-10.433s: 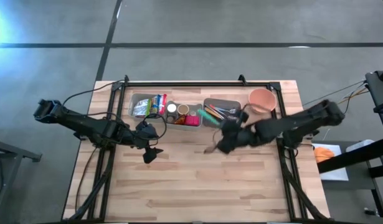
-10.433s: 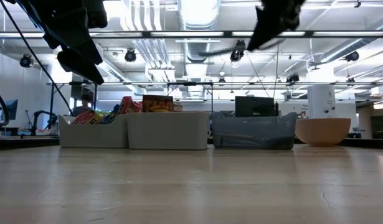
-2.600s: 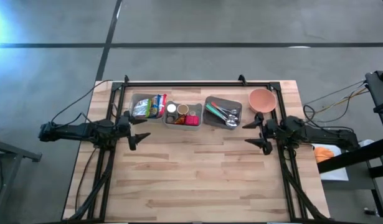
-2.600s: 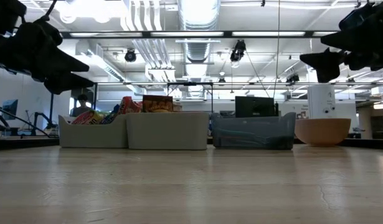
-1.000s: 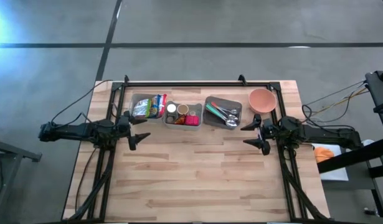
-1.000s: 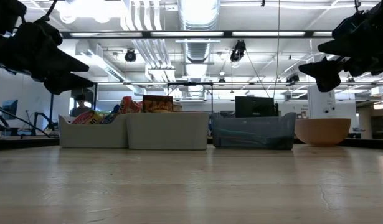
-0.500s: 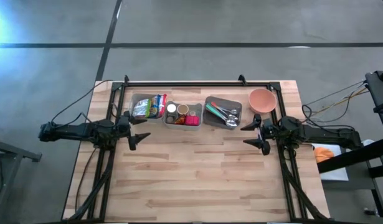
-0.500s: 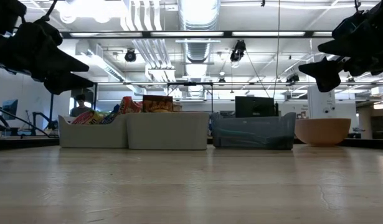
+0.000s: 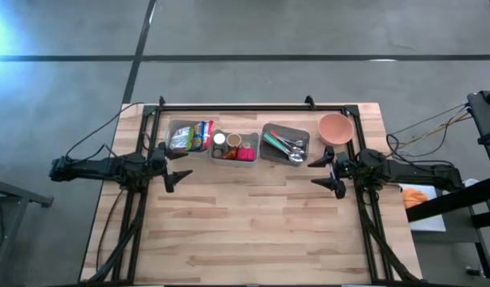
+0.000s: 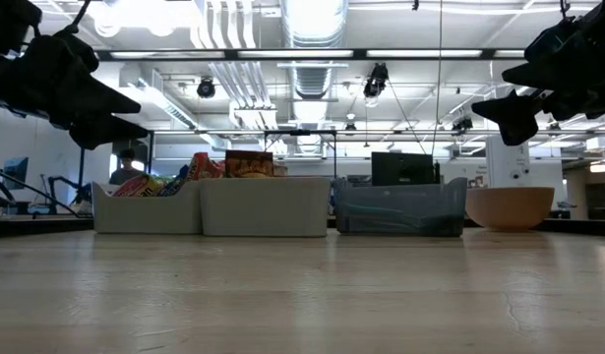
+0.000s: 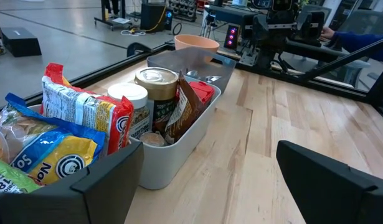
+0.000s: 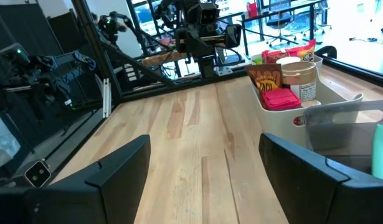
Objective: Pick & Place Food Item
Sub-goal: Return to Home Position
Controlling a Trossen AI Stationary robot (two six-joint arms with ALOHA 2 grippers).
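Food items fill two white bins at the table's far side. Bright snack packets (image 9: 189, 135) (image 11: 66, 124) lie in the left bin. Cans, a jar and small packets (image 9: 234, 147) (image 12: 284, 81) stand in the middle bin. My left gripper (image 9: 179, 170) (image 11: 203, 186) hovers open at the table's left edge, level, just near of the snack bin. My right gripper (image 9: 318, 174) (image 12: 207, 168) hovers open at the right edge, below the bowl. Both are above the table with nothing between their fingers.
A grey bin (image 9: 284, 143) with utensils stands right of the food bins, and a pink bowl (image 9: 335, 127) (image 10: 509, 206) sits at the far right. A black frame rail (image 9: 252, 107) runs along the far edge. Bare wooden tabletop (image 9: 252, 223) spreads across the middle and near side.
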